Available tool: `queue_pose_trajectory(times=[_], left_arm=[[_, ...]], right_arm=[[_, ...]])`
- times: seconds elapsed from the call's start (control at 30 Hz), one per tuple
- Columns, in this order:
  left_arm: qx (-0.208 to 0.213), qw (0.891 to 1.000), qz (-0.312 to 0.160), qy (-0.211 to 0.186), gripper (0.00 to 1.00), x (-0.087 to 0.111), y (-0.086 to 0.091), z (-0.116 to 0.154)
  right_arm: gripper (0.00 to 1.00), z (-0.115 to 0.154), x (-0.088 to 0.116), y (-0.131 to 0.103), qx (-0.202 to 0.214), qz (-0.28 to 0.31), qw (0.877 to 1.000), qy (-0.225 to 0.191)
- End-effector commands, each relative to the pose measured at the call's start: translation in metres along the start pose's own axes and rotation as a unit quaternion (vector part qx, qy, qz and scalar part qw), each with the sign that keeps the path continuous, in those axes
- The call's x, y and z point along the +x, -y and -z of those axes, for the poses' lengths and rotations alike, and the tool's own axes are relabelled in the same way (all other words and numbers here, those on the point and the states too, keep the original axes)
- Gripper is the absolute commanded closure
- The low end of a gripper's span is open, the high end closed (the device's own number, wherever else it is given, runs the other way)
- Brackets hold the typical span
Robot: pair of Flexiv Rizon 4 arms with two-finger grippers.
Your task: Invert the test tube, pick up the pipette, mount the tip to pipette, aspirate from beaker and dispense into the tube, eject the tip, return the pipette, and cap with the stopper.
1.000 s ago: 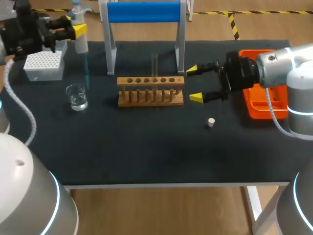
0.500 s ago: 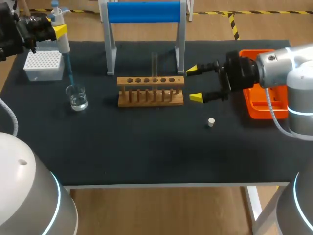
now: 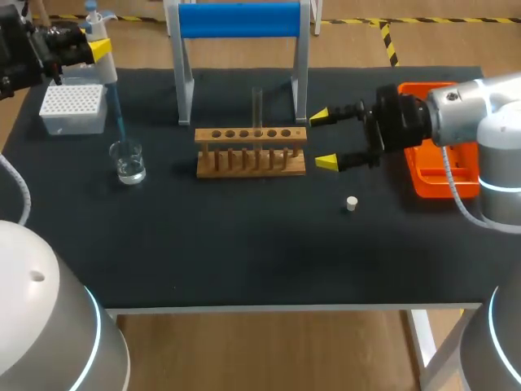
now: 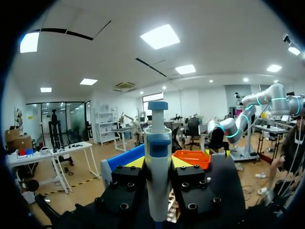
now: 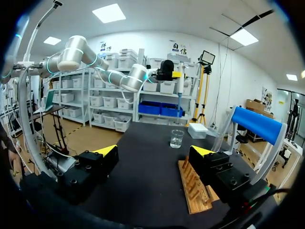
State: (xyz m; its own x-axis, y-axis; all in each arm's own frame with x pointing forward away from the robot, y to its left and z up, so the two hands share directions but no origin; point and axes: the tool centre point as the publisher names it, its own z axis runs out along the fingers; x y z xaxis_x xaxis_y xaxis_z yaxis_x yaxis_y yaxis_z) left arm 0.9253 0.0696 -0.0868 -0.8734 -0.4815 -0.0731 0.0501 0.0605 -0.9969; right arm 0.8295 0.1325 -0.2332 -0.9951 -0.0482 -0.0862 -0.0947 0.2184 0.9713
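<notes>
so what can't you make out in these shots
- Whether the pipette tip touches the water in the beaker: too thin in the head view; in the left wrist view the left end effector and the pipette body block it.
- Any liquid in the test tube: clear glass, too faint in the head view.
- Orange tray contents: the right arm covers most of it in the head view.

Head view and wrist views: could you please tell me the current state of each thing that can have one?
left end effector: shut on the pipette
pipette: held upright, blue tip mounted, pointing down at the beaker's mouth
beaker: upright, some clear liquid inside
test tube: upright in the rack, uncapped
stopper: loose on the table, apart from the tube
right end effector: open, empty, beside the rack
</notes>
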Motion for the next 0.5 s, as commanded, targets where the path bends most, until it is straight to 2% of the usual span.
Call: queue_pose_trajectory(times=[0.03,0.5], left_arm=[[0.003,1.000,-0.002,-0.002,1.00,-0.0032,-0.0011,0.0014],[0.000,1.000,0.001,0.001,1.00,-0.0008,-0.0018,0.0038]], right_arm=[[0.00,0.0012,0.0000,-0.0002,0.001,0.000,1.000,-0.001],[0.00,0.0012,0.0000,-0.0002,0.001,0.000,1.000,-0.001]])
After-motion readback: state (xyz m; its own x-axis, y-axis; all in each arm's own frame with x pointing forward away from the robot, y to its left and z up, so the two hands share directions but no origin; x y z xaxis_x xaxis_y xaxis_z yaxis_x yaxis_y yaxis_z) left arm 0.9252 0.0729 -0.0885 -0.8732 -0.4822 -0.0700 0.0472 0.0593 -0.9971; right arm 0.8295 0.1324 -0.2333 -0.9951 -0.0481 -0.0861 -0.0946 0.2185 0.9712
